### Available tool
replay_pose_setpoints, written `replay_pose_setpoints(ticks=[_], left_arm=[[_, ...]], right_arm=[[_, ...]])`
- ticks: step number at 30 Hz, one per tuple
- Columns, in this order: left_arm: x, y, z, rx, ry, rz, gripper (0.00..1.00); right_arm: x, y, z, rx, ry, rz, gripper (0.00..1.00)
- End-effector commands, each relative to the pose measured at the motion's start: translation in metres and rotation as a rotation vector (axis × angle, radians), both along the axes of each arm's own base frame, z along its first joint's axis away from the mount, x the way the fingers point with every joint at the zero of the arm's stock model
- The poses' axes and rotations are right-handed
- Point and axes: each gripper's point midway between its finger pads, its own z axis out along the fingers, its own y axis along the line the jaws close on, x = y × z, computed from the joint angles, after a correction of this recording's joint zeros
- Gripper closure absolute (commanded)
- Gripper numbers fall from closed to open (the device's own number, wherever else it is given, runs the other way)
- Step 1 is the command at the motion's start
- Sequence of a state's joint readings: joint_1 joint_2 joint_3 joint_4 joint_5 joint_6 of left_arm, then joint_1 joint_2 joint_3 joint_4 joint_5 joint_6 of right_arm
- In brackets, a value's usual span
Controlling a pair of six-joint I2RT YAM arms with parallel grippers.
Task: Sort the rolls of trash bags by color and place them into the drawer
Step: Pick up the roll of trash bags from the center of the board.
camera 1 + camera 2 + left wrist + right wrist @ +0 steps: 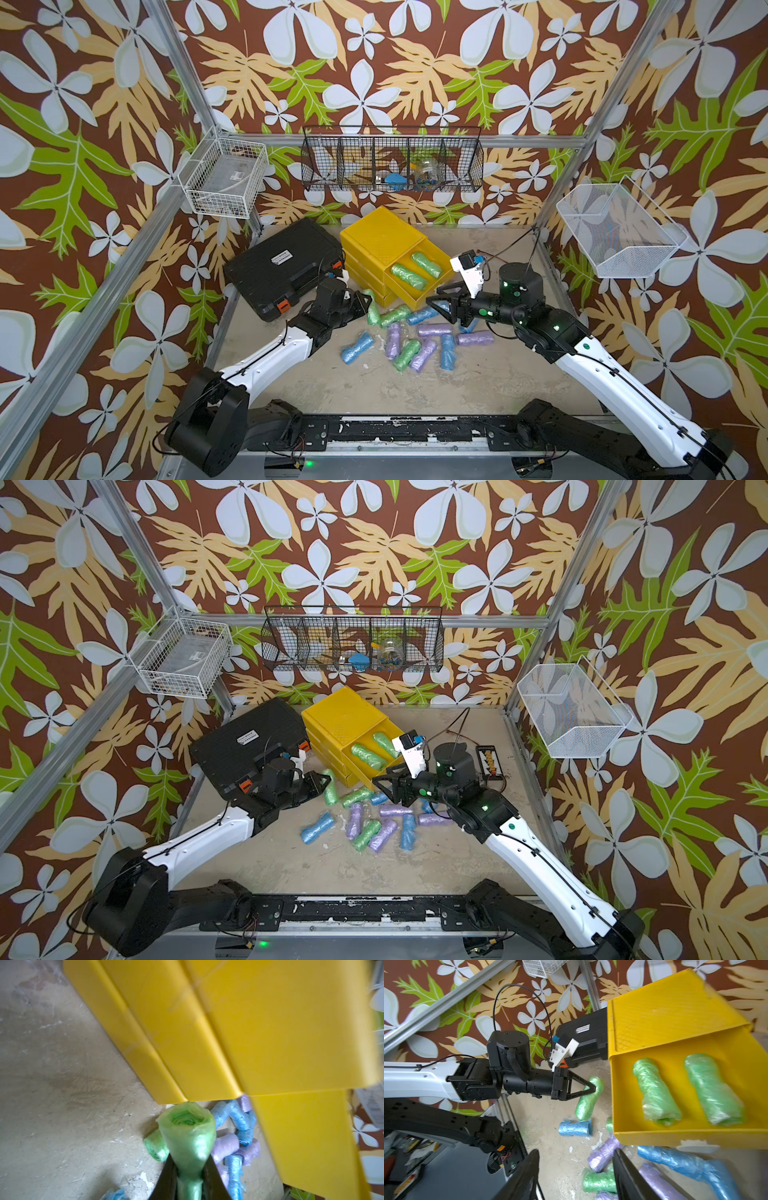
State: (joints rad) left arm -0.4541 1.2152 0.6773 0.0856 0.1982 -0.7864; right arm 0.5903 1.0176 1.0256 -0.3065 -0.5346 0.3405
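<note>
Light: bright, even, overhead; soft shadows on table (311,386). Top views sharp, edges bowed. Left wrist view: yellow drawer unit (270,1032) smeared by blur, green roll (187,1136) soft, glossy.

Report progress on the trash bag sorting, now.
Done: two green rolls lie in the open yellow drawer. In hand: left pincer shut on another green roll; right pincer open, empty. Remaining: blue, lilac and green rolls on the table.
</note>
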Motion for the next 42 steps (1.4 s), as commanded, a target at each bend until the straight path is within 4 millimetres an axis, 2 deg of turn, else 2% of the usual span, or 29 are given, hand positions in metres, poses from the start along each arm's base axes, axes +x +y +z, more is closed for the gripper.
replay_pose_setpoints(ticks=[1,8,12,17,28,33,35,36,39,40,42], left_arm=[[-0.014,-0.014,0.031,-0.065,-0.051,-0.119,0.94],[-0.041,-0.041,0.114,-0.285,-0.198,-0.317,0.94],[-0.056,-0.048,0.144,-0.38,-0.244,-0.392,0.93],[-0.067,-0.053,0.16,-0.465,-0.254,-0.452,0.93],[-0.079,-0.054,0.179,-0.547,-0.279,-0.501,0.91],[-0.082,-0.054,0.181,-0.56,-0.282,-0.507,0.9],[-0.082,-0.054,0.18,-0.561,-0.278,-0.506,0.86],[-0.081,-0.054,0.18,-0.56,-0.277,-0.502,0.8],[-0.077,-0.052,0.178,-0.549,-0.267,-0.47,0.5],[-0.074,-0.05,0.176,-0.536,-0.265,-0.447,0.43],[-0.067,-0.046,0.172,-0.494,-0.255,-0.394,0.35]], right_arm=[[-0.012,0.021,0.02,0.106,0.013,0.124,0.4],[-0.011,0.049,0.016,0.158,0.083,0.225,0.36],[-0.01,0.061,0.013,0.16,0.1,0.251,0.35],[-0.013,0.078,0.011,0.158,0.115,0.289,0.33],[-0.009,0.09,0.003,0.15,0.141,0.287,0.33],[-0.009,0.095,0.005,0.16,0.145,0.298,0.46],[-0.009,0.096,0.009,0.173,0.144,0.308,0.54],[-0.01,0.097,0.01,0.178,0.145,0.316,0.61],[-0.008,0.098,0.013,0.172,0.129,0.31,0.74],[-0.005,0.097,0.013,0.153,0.115,0.297,0.76],[0.002,0.094,0.009,0.101,0.09,0.258,0.78]])
